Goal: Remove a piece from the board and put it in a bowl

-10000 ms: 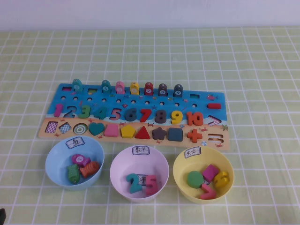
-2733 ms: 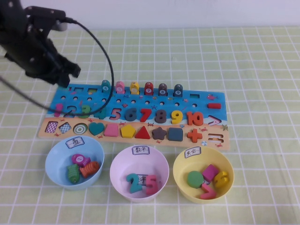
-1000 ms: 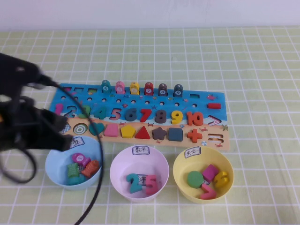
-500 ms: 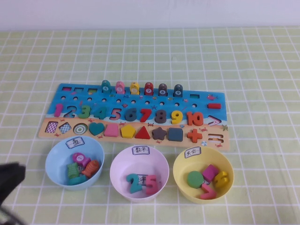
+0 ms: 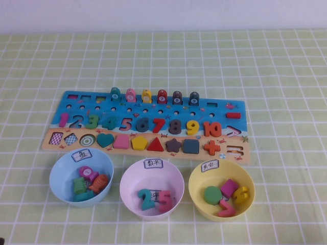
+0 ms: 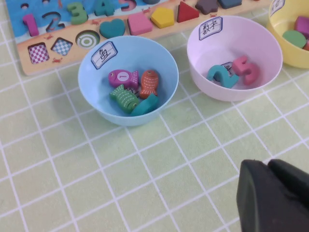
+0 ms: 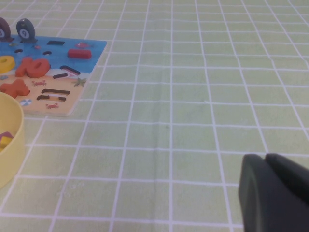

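Left wrist view: the piece (image 6: 146,104) now lies in the bowl (image 6: 91,99), so the task looks done; left hand (image 6: 268,170) withdrawn near the worktop's front edge, pressed together; right hand (image 7: 266,163) parked, pressed together.

Piece (image 6: 145,104) now in bowl (image 6: 161,63) (arm withdrawn).

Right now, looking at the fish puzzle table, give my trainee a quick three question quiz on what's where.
1. True or false: the teal piece lies inside the light blue bowl.
2. How many fish pieces still stand along the top of the board? A) four B) six C) eight
3. Fill in: the left gripper is shut and holds ____.

Key: 1 true. 2 B. 3 nothing; it is pulled back over bare tablecloth near the bowls. The right gripper is parked apart, beyond the board's end, also shut.
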You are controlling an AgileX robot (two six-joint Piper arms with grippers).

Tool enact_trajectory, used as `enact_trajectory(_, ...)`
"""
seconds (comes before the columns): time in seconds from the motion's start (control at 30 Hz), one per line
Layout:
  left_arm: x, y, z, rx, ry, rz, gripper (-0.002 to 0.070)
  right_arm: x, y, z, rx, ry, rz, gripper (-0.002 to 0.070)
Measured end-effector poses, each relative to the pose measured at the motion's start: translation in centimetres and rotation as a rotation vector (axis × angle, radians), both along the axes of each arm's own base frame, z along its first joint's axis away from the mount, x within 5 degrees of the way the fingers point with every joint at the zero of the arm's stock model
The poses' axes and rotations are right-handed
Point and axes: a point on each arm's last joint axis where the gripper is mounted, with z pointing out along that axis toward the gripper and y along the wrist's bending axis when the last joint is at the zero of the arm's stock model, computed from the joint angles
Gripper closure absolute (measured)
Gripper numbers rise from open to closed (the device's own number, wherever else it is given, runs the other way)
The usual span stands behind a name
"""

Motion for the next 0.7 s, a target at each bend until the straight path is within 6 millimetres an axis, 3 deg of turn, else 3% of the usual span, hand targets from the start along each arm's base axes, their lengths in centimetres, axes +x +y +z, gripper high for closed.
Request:
enact_trajectory(0.13,0.3,-0.1,-0.7,-0.005,-0.011,0.006,0.0678,0.0,0.0,0.0,0.000,0.000,0.000,0.0694)
enact_trajectory(0.27,0.7,-0.2,-3.5,-0.037,-0.055,0.020,0.0678,0.0,0.0,0.0,0.000,0.000,0.000,0.0694)
enact_trajectory(0.5,1.1,0.5,-6.6,-0.152,-0.456,0.112,0.0678,0.0,0.0,0.0,0.000,0.000,0.000,0.0694)
enact_trajectory(0.7,1.5,1.4,-9.6,-0.029,-0.576,0.225,0.0678,0.0,0.0,0.0,0.000,0.000,0.000,0.0694)
